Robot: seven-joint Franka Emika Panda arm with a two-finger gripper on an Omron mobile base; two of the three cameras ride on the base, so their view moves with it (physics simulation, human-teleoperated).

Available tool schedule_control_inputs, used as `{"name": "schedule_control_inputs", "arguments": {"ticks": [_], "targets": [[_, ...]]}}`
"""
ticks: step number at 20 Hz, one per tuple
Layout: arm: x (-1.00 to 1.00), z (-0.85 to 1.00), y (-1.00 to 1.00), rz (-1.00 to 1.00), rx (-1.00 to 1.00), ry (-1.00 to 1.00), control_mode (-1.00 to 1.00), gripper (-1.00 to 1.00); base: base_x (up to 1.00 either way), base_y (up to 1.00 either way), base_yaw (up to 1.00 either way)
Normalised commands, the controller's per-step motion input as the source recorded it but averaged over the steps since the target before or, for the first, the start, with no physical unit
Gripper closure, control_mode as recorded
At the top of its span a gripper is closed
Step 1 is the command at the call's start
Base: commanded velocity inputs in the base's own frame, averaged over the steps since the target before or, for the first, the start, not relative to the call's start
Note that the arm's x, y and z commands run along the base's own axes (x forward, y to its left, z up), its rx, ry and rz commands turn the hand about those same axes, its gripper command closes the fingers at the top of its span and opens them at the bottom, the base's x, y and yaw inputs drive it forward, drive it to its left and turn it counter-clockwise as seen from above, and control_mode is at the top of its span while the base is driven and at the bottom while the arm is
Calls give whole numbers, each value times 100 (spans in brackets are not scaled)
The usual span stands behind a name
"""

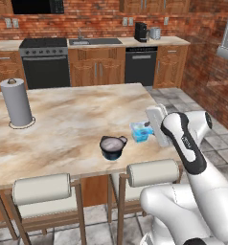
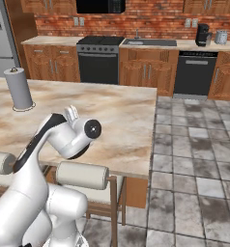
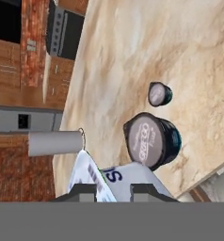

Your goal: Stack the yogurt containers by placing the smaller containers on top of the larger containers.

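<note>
The squat navy tub (image 1: pixel 112 147) with a greyish foil lid stands near the front edge of the marble island; in the hand view the same navy tub (image 3: pixel 150 141) lies just ahead of the fingers. Beyond it stands a tiny grey-topped pot (image 3: pixel 159 94). My gripper (image 1: pixel 148 128) is shut on the small light-blue cup (image 1: pixel 140 132), held to the right of the tub near the island's right edge. In the hand view the cup (image 3: pixel 111 179) sits between the fingertips of the gripper (image 3: pixel 115 190). I cannot tell whether the cup touches the counter.
A tall grey paper-towel roll (image 1: pixel 16 102) stands at the island's far left, and the same roll (image 2: pixel 19 88) (image 3: pixel 55 142) shows in the other views. Two padded stools (image 1: pixel 41 188) sit along the front edge. My own arm (image 2: pixel 64 135) blocks the right base view of the cups.
</note>
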Motion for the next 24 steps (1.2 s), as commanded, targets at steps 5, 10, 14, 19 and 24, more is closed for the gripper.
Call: {"name": "schedule_control_inputs", "arguments": {"ticks": [5,10,14,19,24], "targets": [[-10,8,28,0,7,7,-100,100,0,0,0],[-12,2,27,0,7,8,-100,100,0,0,0],[-11,0,24,0,6,8,-100,100,0,0,0],[-5,0,20,0,4,8,-100,100,0,0,0],[0,0,15,0,0,4,-100,100,0,0,0]]}}
